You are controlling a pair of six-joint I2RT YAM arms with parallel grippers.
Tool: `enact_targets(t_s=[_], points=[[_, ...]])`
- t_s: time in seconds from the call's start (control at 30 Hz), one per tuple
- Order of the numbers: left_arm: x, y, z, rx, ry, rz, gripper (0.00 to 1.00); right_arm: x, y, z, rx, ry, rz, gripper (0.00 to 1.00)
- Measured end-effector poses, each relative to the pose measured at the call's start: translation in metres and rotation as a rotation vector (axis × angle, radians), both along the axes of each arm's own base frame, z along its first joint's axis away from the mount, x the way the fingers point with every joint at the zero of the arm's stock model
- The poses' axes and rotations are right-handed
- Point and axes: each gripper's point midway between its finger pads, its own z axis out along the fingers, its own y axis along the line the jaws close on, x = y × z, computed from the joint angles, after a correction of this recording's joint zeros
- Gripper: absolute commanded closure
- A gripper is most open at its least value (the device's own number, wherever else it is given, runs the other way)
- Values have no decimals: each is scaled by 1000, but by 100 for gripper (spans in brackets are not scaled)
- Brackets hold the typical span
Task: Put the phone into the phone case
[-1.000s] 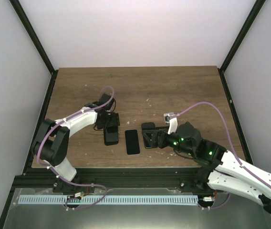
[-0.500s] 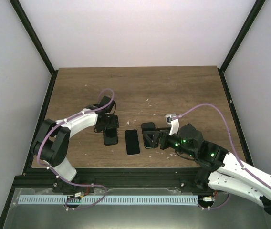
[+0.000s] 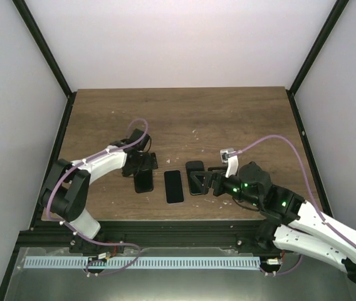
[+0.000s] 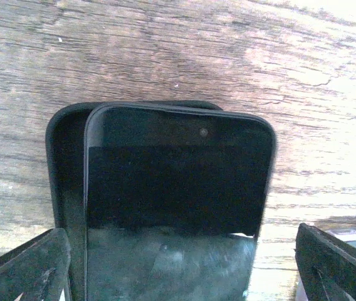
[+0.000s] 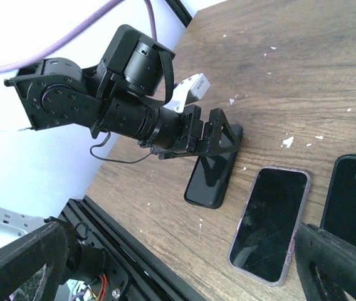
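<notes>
Left jaws wide, phone (image 4: 175, 188) lying between

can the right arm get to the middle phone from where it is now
Probably yes: the phone lies flat with nothing on it, and the right arm, jaws open, hovers right beside it by a black cover. The gaps either side look tight, though.

The phone (image 3: 173, 186) lies uncovered, with the left tool (image 3: 143, 169) and right tool (image 3: 202, 182) close beside.
</notes>
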Motion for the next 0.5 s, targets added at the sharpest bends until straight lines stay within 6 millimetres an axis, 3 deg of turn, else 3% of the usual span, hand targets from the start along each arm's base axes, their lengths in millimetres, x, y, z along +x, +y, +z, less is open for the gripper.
enact_targets(t_s=[0.27, 0.5], points=[[0, 2, 28, -11, -49, -5, 0, 2, -4, 9, 9, -14, -21, 0], [10, 9, 106, -41, -258, -5, 0, 10, 2, -6, -41, 11, -39, 0]])
